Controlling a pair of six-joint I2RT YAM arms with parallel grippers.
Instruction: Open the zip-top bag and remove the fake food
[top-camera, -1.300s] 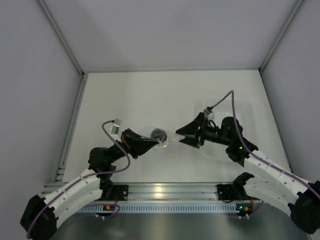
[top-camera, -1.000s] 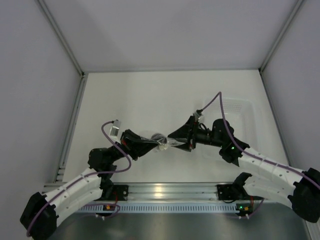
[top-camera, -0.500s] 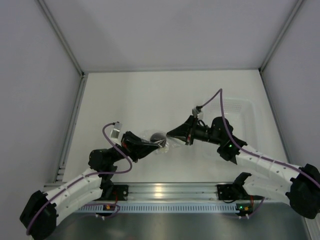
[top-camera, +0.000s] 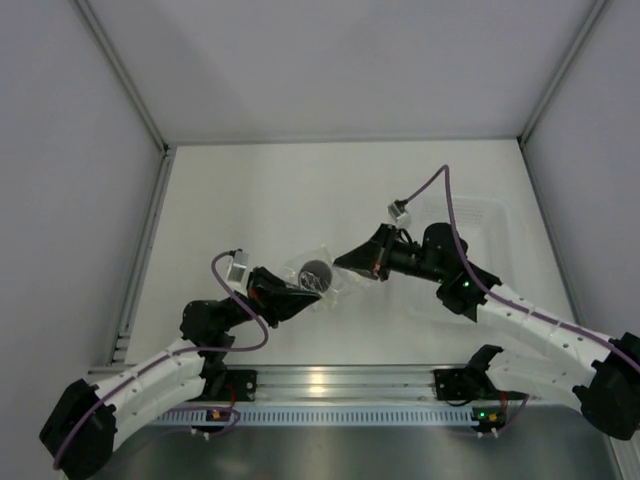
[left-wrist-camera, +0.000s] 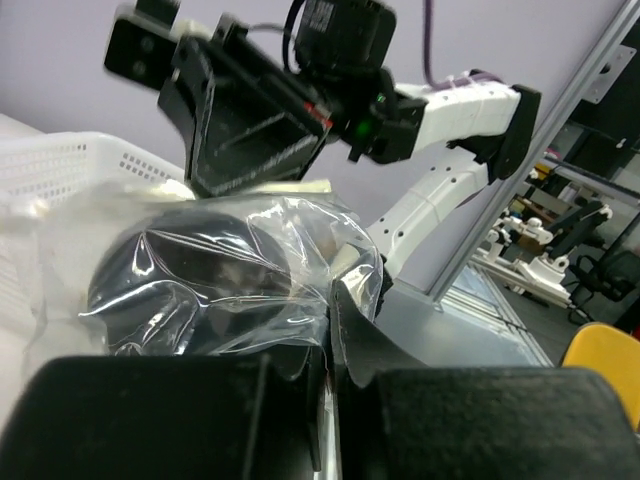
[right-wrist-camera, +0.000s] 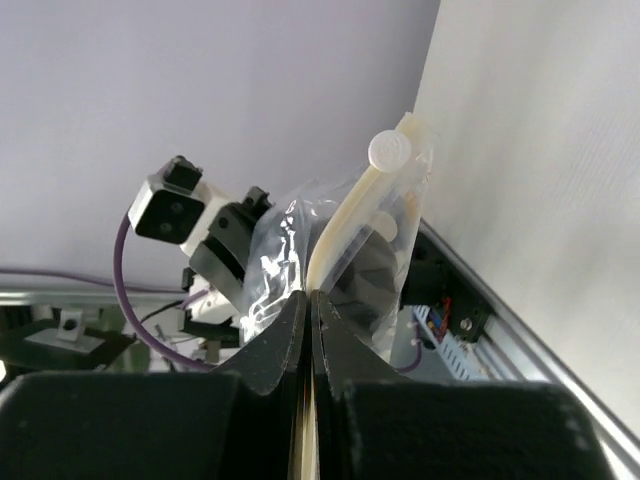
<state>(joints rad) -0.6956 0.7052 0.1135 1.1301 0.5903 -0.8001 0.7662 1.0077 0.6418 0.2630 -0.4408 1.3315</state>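
The zip-top bag (top-camera: 322, 277) is a small clear crinkly pouch held up between both arms at the table's middle. The fake food (top-camera: 316, 271), a dark glossy ball, sits inside it. My left gripper (top-camera: 297, 291) is shut on the bag's lower left edge; in the left wrist view the plastic (left-wrist-camera: 255, 255) and ball (left-wrist-camera: 185, 290) bulge just above my left gripper (left-wrist-camera: 330, 335). My right gripper (top-camera: 344, 263) is shut on the opposite edge. In the right wrist view my right gripper (right-wrist-camera: 308, 300) pinches the bag (right-wrist-camera: 285, 245) at its cream zip strip (right-wrist-camera: 350, 215), with the ball (right-wrist-camera: 372, 275) behind.
A white translucent tub (top-camera: 495, 215) stands at the right, under the right arm's forearm. Its perforated wall (left-wrist-camera: 60, 165) shows in the left wrist view. Grey enclosure walls ring the white table, and an aluminium rail (top-camera: 330, 382) runs along the near edge.
The right gripper swung left from the tub side to the bag and shut on its zip edge. The bag now hangs stretched between both grippers, shifted slightly up.
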